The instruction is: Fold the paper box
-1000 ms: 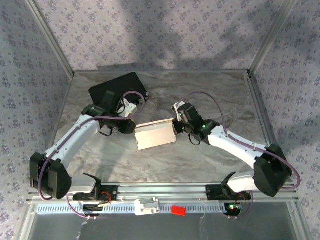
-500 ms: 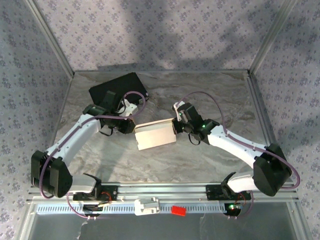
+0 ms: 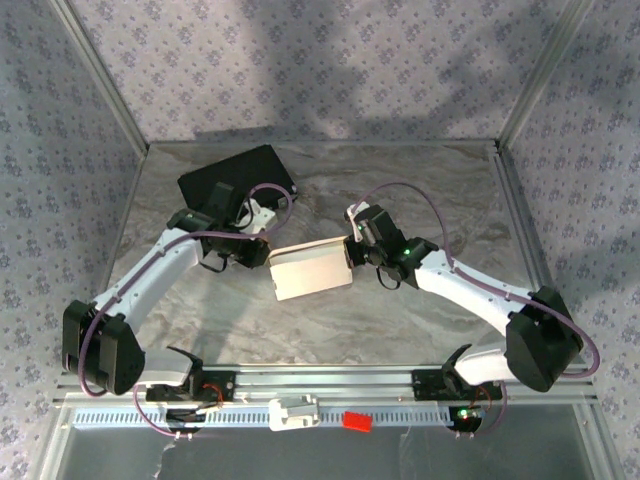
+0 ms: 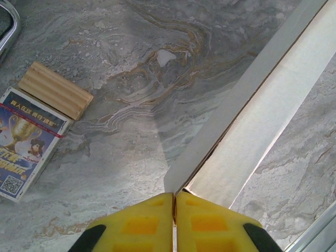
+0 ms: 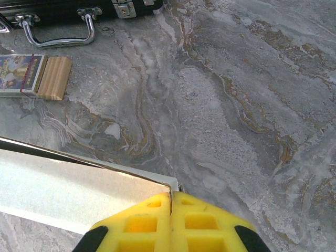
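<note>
Now the paper box (image 3: 311, 268) sits mid-worktop (image 3: 400, 330) between the arms. The left end effector (image 4: 174, 197) is clenched on its left corner and the right end effector (image 5: 171, 197) on its right. This looks like a fold being shaped; next, both should crease it together without tearing.

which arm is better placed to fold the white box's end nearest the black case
Left, probably: the left pincer is shut on the paper box at the end nearest the black case. The right pincer grips the opposite end and can steady it.
</note>
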Robot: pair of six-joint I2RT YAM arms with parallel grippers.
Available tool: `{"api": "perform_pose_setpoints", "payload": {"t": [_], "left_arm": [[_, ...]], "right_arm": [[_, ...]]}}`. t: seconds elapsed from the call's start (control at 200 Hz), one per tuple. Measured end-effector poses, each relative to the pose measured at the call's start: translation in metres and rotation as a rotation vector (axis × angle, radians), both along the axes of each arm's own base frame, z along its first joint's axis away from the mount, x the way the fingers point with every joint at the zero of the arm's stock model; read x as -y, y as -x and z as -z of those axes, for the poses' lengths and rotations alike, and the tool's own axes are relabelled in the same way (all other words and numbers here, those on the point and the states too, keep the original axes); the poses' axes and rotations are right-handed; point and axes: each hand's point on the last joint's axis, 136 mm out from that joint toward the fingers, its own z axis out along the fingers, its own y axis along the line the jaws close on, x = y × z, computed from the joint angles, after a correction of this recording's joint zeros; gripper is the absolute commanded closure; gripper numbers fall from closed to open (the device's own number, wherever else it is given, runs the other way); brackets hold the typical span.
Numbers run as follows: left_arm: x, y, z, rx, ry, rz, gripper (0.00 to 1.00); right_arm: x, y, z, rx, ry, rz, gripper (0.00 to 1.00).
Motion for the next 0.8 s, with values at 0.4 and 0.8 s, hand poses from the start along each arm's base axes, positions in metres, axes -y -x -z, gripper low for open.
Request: {"api": "perform_pose_setpoints", "payload": {"t": [0.4, 0.8], "left_arm": [[0.007, -0.009, -0.007, -0.088, 0.017, -0.151, 1.0], [0.012, -0.009, -0.006, -0.227, 0.014, -0.347, 1.0]], "right_arm": [[0.005, -0.001, 0.0, 0.01, 0.019, 0.059, 1.0], [0.007, 0.0, 0.001, 0.022, 0.039, 0.095, 1.0]]}}
